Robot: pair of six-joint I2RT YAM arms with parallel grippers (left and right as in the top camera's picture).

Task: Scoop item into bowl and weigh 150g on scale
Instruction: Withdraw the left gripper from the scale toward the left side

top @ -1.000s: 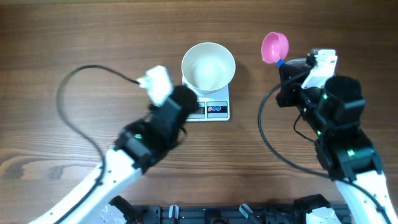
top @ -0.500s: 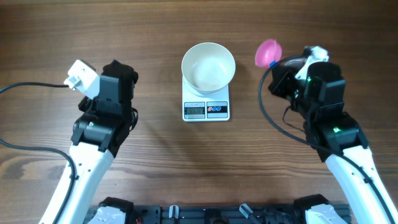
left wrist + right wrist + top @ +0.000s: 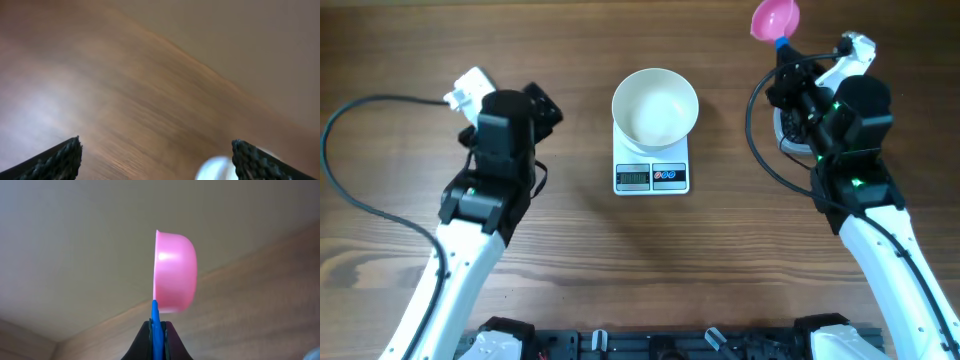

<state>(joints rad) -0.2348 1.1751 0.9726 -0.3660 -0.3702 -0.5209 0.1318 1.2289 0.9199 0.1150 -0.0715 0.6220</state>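
Note:
The white bowl (image 3: 655, 105) stands on the white scale (image 3: 652, 172) at the table's middle, and its inside looks bare. The item is out of view. My right gripper (image 3: 788, 62) is shut on the blue handle (image 3: 156, 325) of a pink scoop (image 3: 775, 17), held at the far right edge, right of the bowl. In the right wrist view the pink scoop (image 3: 175, 272) is turned on its side above my right gripper (image 3: 157, 335). My left gripper (image 3: 546, 104) is open and empty, left of the bowl. The left wrist view is blurred, with the left gripper's (image 3: 156, 160) fingertips (image 3: 62, 157) far apart.
A black cable (image 3: 350, 190) loops over the table at the left. Another cable (image 3: 758, 150) hangs beside the right arm. A pale object (image 3: 786, 128) shows partly under the right arm. A blurred white patch (image 3: 217, 170) lies low in the left wrist view.
My left arm has swung from the scale's front out to the left, and its jaws have opened wide. My right arm has carried the pink scoop toward the far edge.

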